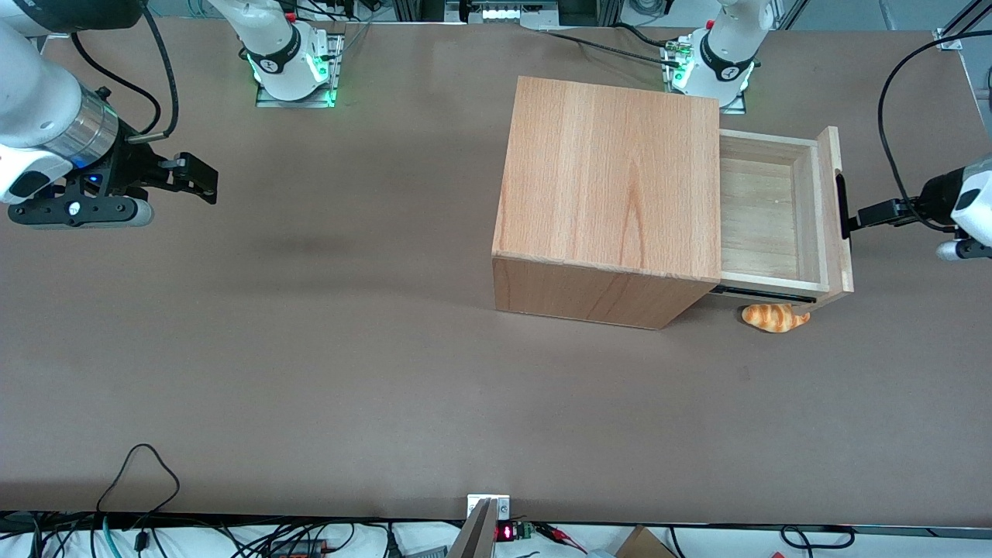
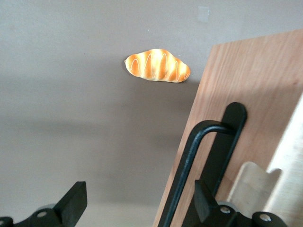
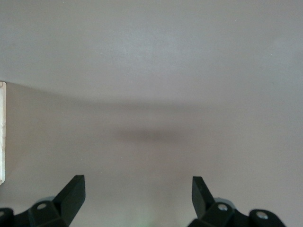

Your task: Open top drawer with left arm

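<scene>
Cabinet (image 1: 608, 194) sits toward working arm's end; drawer (image 1: 767, 213) pulled well out. Gripper (image 1: 868, 215) at handle (image 2: 199, 165), fingers (image 2: 71, 203) spread, one hooked inside the bar. Pull straight, level, slow; avoid bread (image 2: 157, 65) under the drawer.

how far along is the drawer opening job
Mostly done: the top drawer stands pulled well out of the cabinet, its pale inside showing. In hand: the left arm's tool is at the black bar handle, fingers spread apart, not clamped. Left: perhaps only backing the tool away. A bread roll lies under the drawer's front.
</scene>
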Tool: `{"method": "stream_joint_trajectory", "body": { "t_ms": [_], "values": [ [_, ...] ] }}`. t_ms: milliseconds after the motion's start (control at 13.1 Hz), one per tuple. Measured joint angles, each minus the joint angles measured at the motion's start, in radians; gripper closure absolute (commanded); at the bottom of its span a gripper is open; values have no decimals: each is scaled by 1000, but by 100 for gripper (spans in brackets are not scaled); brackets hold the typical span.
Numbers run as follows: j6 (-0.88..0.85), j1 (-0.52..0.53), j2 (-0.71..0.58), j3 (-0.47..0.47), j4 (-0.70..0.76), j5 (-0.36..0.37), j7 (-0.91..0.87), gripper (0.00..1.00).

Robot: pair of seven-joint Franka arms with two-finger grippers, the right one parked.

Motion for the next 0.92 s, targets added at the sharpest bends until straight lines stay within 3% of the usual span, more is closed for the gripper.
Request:
{"method": "stream_joint_trajectory", "body": {
  "t_ms": [918],
  "values": [
    [-154, -6, -29, -54, 189, 0, 12, 0]
  ]
}}
